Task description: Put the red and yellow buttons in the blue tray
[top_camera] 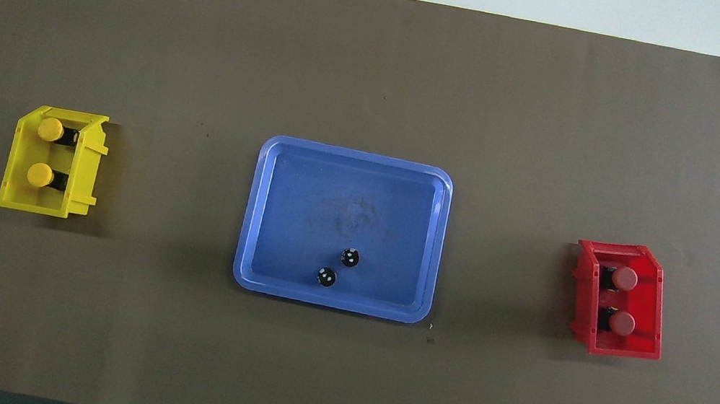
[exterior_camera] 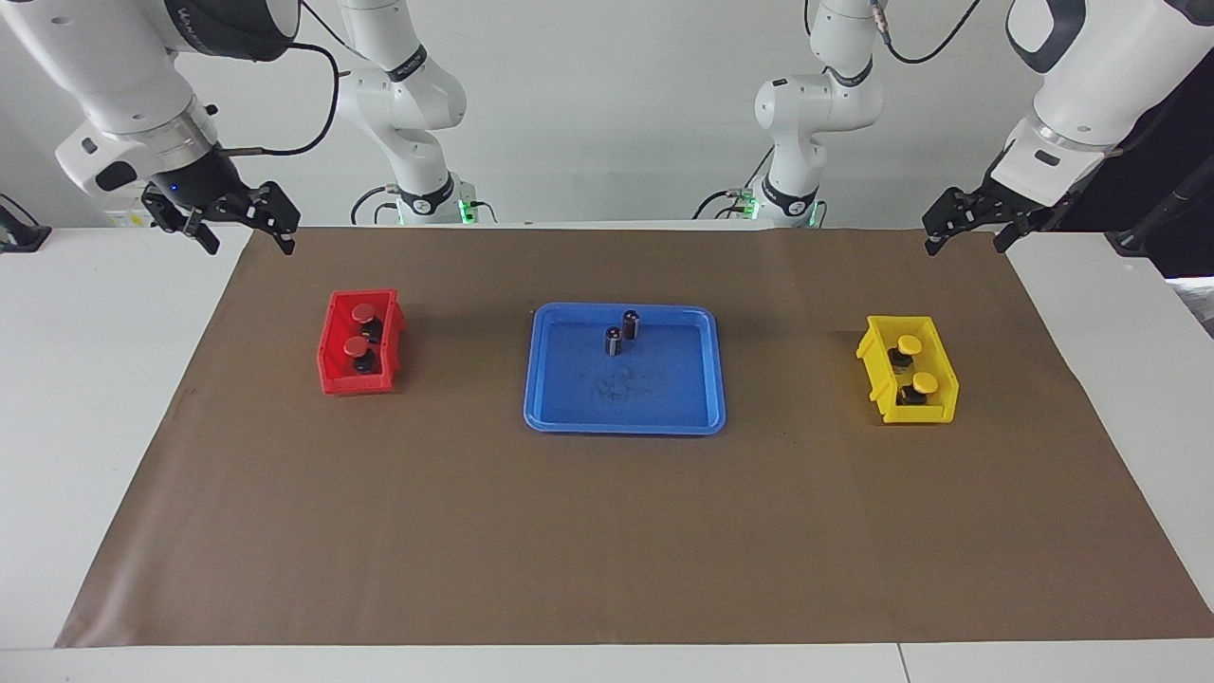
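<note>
Hovering raised over the mat's left and right sides, left gripper (exterior_camera: 967, 235) and right gripper (exterior_camera: 245, 228) spread fingers wide, empty.

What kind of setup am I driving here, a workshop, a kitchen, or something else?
Most likely a robotics lab bench: a white table under a brown mat, colour-coded red bin, yellow bin and blue tray, and cabled arm bases against a bare white wall.

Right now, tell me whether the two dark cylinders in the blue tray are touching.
Apart. The overhead view shows blue tray floor between the two dark cylinders; the facing view shows a gap too.
</note>
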